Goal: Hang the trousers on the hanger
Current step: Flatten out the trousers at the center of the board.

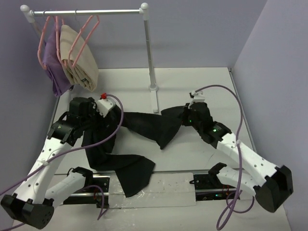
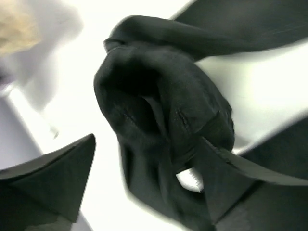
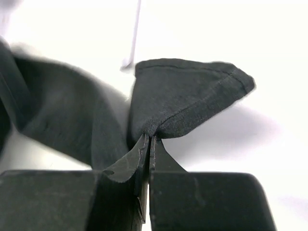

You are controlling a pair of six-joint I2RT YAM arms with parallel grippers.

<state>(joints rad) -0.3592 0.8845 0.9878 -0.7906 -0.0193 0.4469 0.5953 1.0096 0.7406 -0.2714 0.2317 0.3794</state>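
Right hand is clamped tight on a fold of the trousers, with the stitched hem fanning out just past its fingertips. It's a thin bite, right at the edge of the cloth!

Over on the left, the left hand stands wide. A bunched lump of black cloth sits between its fingers and brushes the right-side one, but nothing is pinched. So only one hand has hold.

The trousers sprawl across the worktop between the two arms, one leg trailing to the near edge by the left arm's base.

The hanger is up on the rail at the far left, well apart from the trousers and crowded against the beige garment and the purple garment.

What could go wrong? Lift on that small hem grip and the weight of all that loose cloth may pull it straight out. The bunch by the left hand could snag a finger and drag along when that arm moves. And the purple cable lies over the cloth, so it might catch. Reaching up, either arm could knock the hanging clothes off the rail.
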